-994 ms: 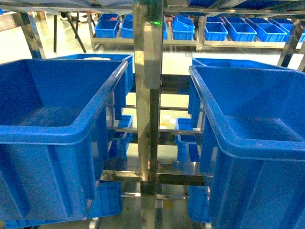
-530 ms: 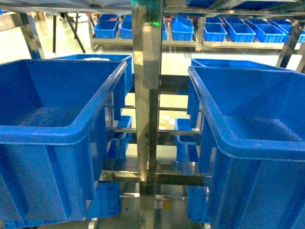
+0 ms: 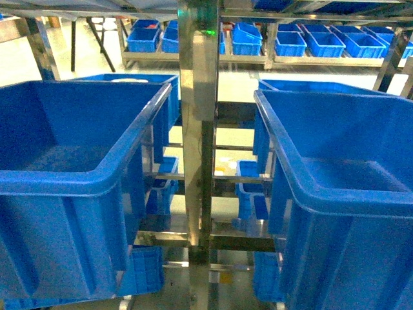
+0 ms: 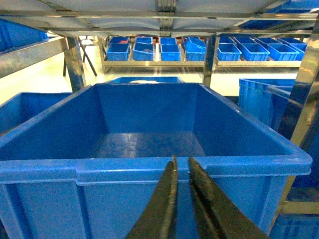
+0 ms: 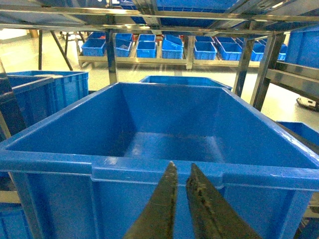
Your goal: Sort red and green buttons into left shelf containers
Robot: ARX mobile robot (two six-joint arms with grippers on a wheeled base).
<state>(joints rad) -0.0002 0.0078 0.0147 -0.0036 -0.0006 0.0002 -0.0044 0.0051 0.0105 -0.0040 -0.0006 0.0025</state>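
Observation:
The red and green buttons are out of view in every frame. Two large deep blue containers stand on the steel shelf, one at the left point(image 3: 71, 184) and one at the right point(image 3: 342, 194) of the head view, and the visible parts of their floors are bare. My left gripper point(image 4: 181, 158) hovers just before the near rim of a container point(image 4: 99, 167), jaws nearly together with nothing between them. My right gripper point(image 5: 181, 165) sits the same way at the near rim of another container point(image 5: 65, 164), jaws nearly together and holding nothing. Neither gripper shows in the head view.
A steel shelf post point(image 3: 199, 97) rises between the two tubs. More blue tubs stand behind them point(image 3: 155, 81), and smaller bins sit on lower levels point(image 3: 251, 194). A far rack holds several small blue bins point(image 3: 322, 42). Steel shelf beams point(image 4: 164, 15) run overhead.
The head view has drifted slightly, so the post and tubs sit a few pixels further left. Nothing else has moved.

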